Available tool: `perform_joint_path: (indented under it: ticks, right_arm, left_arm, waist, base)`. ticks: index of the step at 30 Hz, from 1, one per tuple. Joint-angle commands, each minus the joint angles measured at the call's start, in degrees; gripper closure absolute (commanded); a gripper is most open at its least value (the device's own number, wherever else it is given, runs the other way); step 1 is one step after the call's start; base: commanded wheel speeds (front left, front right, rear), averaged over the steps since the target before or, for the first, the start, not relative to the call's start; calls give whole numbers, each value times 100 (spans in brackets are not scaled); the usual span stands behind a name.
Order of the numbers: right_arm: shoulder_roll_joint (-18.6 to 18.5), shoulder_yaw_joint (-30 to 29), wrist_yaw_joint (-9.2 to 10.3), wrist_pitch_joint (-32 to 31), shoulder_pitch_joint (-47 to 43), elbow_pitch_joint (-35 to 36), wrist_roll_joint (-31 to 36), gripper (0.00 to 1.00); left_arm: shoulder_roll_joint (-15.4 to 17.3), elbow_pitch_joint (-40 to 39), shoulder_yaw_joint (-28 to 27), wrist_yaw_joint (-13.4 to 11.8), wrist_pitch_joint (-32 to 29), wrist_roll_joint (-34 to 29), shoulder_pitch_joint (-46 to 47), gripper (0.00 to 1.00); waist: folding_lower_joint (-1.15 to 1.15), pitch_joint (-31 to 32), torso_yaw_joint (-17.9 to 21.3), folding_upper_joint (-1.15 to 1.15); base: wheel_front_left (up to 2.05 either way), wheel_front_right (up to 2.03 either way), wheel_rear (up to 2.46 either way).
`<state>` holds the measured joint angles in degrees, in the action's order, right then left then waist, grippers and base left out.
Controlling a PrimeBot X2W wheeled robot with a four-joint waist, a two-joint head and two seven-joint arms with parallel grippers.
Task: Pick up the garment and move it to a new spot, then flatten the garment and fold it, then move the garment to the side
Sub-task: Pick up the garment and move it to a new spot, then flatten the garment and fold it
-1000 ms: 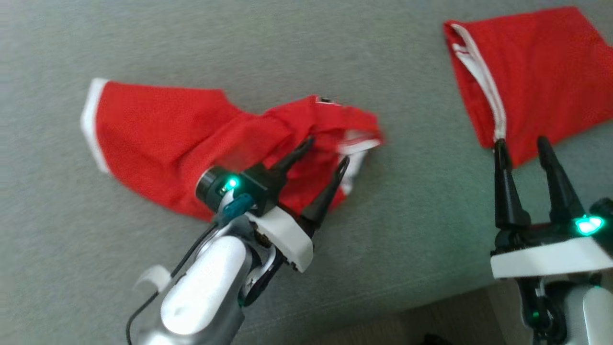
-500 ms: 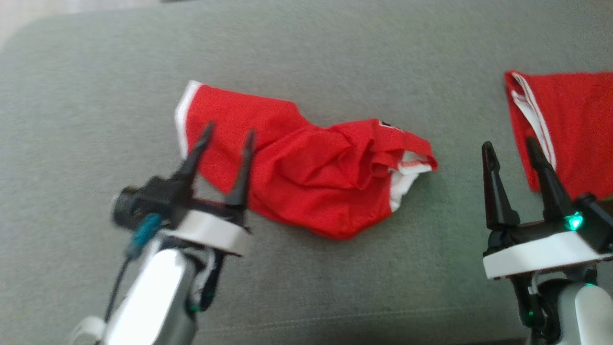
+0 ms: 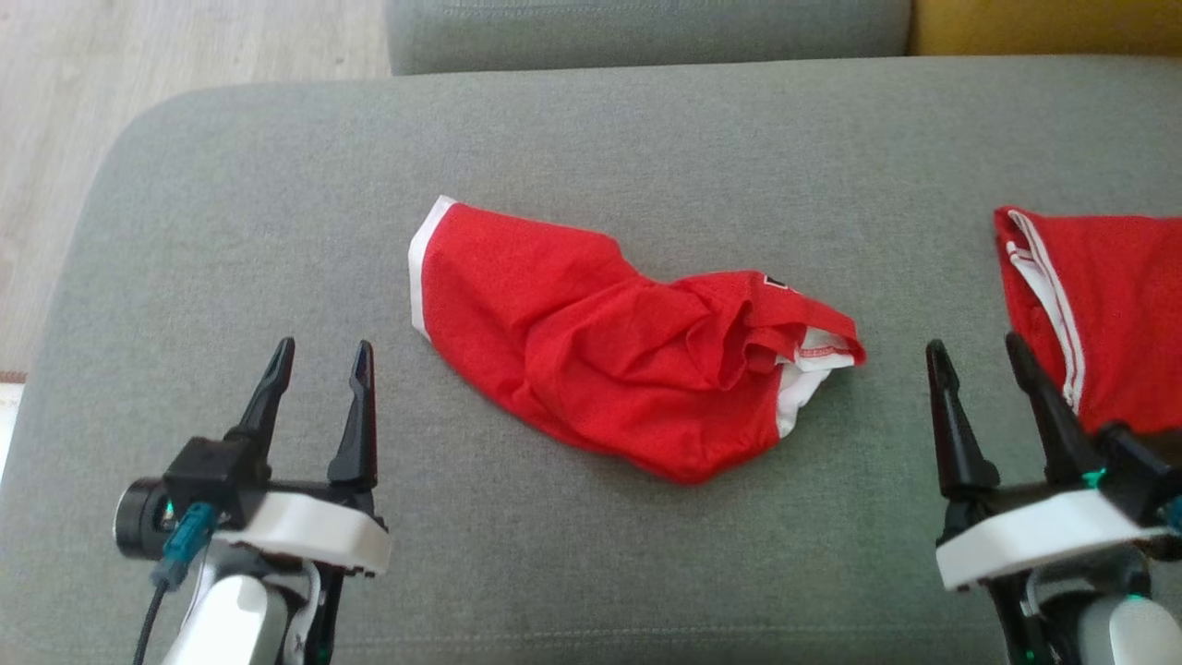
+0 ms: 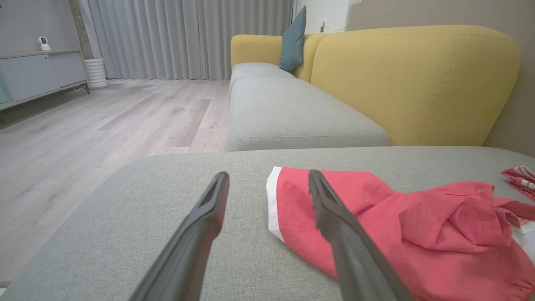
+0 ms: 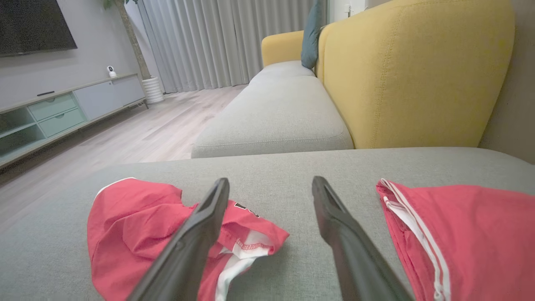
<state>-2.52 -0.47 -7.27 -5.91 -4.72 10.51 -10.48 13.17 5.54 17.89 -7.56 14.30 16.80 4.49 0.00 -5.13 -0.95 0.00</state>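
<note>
— Our left pincer [image 3: 323,345] has drawn back from over the red shorts [image 3: 609,369] to the near left. Our head has lifted too, so the shift of the whole scene is the camera's, not the cloth's.
— Agreed. Where do we stand, biggest thing first?
— We have the grey sofa cushion [image 3: 591,129] bearing everything. The shorts lie crumpled about its middle. One leg is fairly flat with its white hem toward our left, and the waistband end is bunched toward our right. A second red garment [image 3: 1117,314] with white stripes lies well apart at the right edge.
— And our pincers?
— Both are spread wide and hold nothing. The left hovers near the hem side, and the right pincer [image 3: 974,343] sits between the two garments.
— Then we judge flattening to be the step. How do we do it well?
— We'd take the hem corner with the left and the bunched waistband with the right. We'd pinch cloth only, not the cushion cover, and draw the two apart low and evenly so the folds run out. We should keep the right off the striped garment, lest we drag it along.
</note>
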Motion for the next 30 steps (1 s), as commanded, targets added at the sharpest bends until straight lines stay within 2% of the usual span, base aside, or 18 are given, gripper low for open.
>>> perform_joint_path:
  ticks: [1, 26, 30]
  right_arm:
    - [-36, 68, -22, -44, 21, 214, 83, 0]
    - [-36, -3, -22, -169, -136, 382, 53, 0]
    - [-42, 193, -22, -279, -87, 342, 157, 0]
  left_arm:
    - [173, -224, -208, 2, 68, 0, 112, 0]
    - [274, -341, -59, -53, 19, 6, -52, 0]
    - [270, -344, -58, -66, 25, 1, 5, 0]
  waist:
    - [0, 66, 39, 0]
    - [0, 98, 69, 0]
    - [0, 22, 55, 0]
  base:
    - [0, 0, 0]
    - [0, 0, 0]
    - [0, 0, 0]
